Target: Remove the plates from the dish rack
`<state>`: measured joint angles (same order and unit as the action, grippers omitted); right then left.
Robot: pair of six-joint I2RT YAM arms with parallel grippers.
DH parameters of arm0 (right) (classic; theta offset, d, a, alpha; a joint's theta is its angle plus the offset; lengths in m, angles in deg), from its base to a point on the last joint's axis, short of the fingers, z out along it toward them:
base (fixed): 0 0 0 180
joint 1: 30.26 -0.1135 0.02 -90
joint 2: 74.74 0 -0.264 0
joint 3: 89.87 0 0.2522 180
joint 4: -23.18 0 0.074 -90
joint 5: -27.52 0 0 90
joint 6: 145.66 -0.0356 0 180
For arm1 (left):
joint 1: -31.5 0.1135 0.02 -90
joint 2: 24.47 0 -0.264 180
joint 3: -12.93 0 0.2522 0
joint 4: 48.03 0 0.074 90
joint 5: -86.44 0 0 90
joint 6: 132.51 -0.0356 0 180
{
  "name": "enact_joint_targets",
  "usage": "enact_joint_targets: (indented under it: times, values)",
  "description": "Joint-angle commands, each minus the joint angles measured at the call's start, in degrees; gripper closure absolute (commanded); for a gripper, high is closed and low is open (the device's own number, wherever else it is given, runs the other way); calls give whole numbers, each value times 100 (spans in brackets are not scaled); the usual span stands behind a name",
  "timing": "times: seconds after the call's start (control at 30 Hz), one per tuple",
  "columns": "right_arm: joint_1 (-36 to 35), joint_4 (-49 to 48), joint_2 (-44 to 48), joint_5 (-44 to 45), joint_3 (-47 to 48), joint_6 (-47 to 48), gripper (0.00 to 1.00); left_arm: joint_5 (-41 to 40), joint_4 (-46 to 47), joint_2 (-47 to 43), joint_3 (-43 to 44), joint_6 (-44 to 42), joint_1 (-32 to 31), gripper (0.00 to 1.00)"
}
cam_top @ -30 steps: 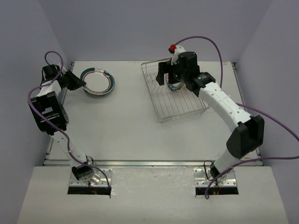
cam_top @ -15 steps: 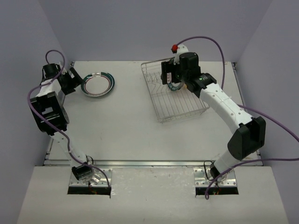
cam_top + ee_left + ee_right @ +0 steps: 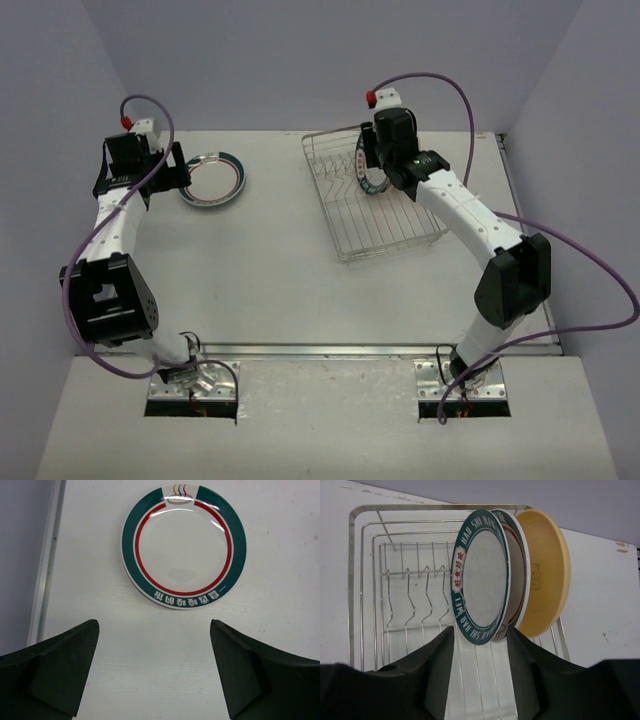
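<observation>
The right gripper [image 3: 481, 637] is spread, one finger on each side of the lower rim of the front plate [image 3: 480, 575]. I cannot tell whether either pad touches it. That teal-rimmed plate stands on edge, its thin axis running finger to finger, so closing should pinch across its thickness. A second plate [image 3: 517, 580] sits tight behind it (close enough to get caught too), then a tan-yellow plate [image 3: 545, 575]. All three stand in the dish rack [image 3: 355, 580] near the tabletop's [image 3: 280, 280] far right corner. The left gripper [image 3: 154, 627] is also spread and empty at the far left corner, just short of an unloaded plate [image 3: 184, 545] lying flat. The right arm is clearly the nearer one.
</observation>
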<state>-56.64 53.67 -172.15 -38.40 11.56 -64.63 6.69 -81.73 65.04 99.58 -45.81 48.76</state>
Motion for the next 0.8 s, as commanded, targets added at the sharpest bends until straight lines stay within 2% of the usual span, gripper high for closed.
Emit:
enact_joint_targets:
  times: [0.0, 0.1, 0.37, 0.77]
  values:
    - [9, -337, -377, 786, 517, 326, 55, -317, 487, -786, -383, -249, -265, 8]
    - [19, -364, -615, 888, 730, 412, 58, -284, 460, -960, -443, -200, -346, 7]
    - [133, -372, -1056, 941, 1103, 404, 58, -193, 350, -1085, -509, -20, -375, 6]
    - [452, -372, -1392, 494, 1147, 260, 59, -213, 377, -1024, -490, 5, -440, 5]
